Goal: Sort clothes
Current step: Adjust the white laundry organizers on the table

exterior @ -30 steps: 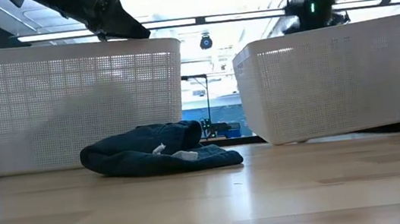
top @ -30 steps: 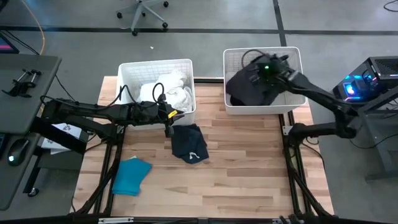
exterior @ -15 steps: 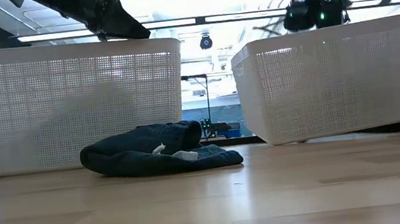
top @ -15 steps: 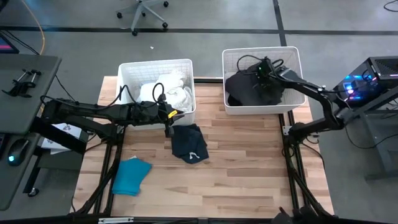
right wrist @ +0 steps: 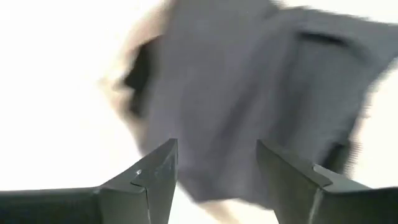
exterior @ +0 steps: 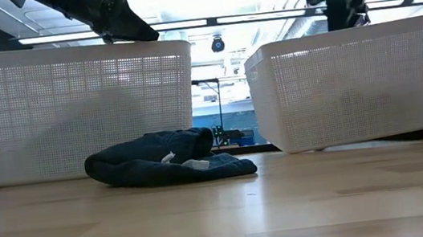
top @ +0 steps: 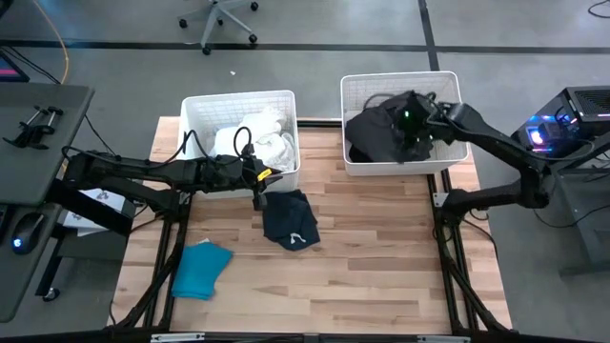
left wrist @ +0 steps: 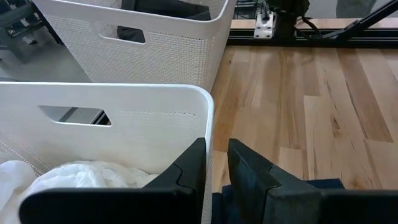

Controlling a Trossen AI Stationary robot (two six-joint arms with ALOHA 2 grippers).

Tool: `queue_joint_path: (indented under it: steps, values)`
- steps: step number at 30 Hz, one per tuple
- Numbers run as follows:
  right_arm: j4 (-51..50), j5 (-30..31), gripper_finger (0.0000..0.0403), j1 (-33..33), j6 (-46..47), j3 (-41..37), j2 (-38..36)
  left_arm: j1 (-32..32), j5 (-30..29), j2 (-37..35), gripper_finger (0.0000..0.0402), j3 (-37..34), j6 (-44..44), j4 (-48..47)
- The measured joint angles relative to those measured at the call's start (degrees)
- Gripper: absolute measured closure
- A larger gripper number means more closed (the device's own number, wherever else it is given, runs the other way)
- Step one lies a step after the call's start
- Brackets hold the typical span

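Observation:
A navy garment lies crumpled flat on the wooden table, and a teal one lies near the front left. White clothes fill the left basket. Dark grey and black clothes lie in the right basket. My right gripper hangs open above that dark pile, with nothing between its fingers. My left gripper hovers by the left basket's near right corner, above the navy garment's edge. Its fingers stand a narrow gap apart and hold nothing.
The two white perforated baskets stand side by side along the table's far edge, with a gap between them. Bare wood stretches across the table's near half and right side. An office chair stands on the floor beyond the table.
My right gripper has opened over the right basket and moved sideways. The dark garment beneath it lies in the basket.

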Motion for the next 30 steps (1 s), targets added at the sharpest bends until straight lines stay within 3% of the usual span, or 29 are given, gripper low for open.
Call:
queue_joint_path:
  steps: [7, 11, 13, 17, 25, 27, 30]
  values:
    - [-6.79, -7.80, 0.0198, 7.63, 11.58, -1.85, -0.66, 0.00, 0.02, 0.00, 0.0346, -0.02, 0.00, 0.00]
    - [-4.38, -15.70, 0.0198, 10.53, 12.44, -2.09, -0.64, 0.00, 0.00, 0.00, 0.0346, 0.00, 0.33, 0.02]
    - [-2.91, -16.53, 0.0198, 11.84, 11.75, -1.49, -0.73, 0.00, 0.00, 0.00, 0.0346, 0.00, 0.35, 0.02]
    - [-1.11, -12.19, 0.0198, 13.77, 10.47, 1.37, -1.06, 0.02, 0.00, -0.02, 0.0346, 0.00, 0.37, 0.04]
    - [1.13, 6.53, 0.0198, 22.10, 9.38, 4.17, -5.15, 0.00, 0.00, -0.02, 0.0346, 0.00, 0.37, 0.26]
    - [3.13, 6.57, 0.0198, 26.90, 8.13, 2.81, -6.71, -0.30, -0.15, 0.00, 0.0346, 0.00, 0.30, 0.46]
    - [8.77, 0.61, 0.0198, 36.84, 5.72, -0.08, -8.06, -0.97, 0.06, 0.07, 0.0346, -0.07, 0.37, 1.57]
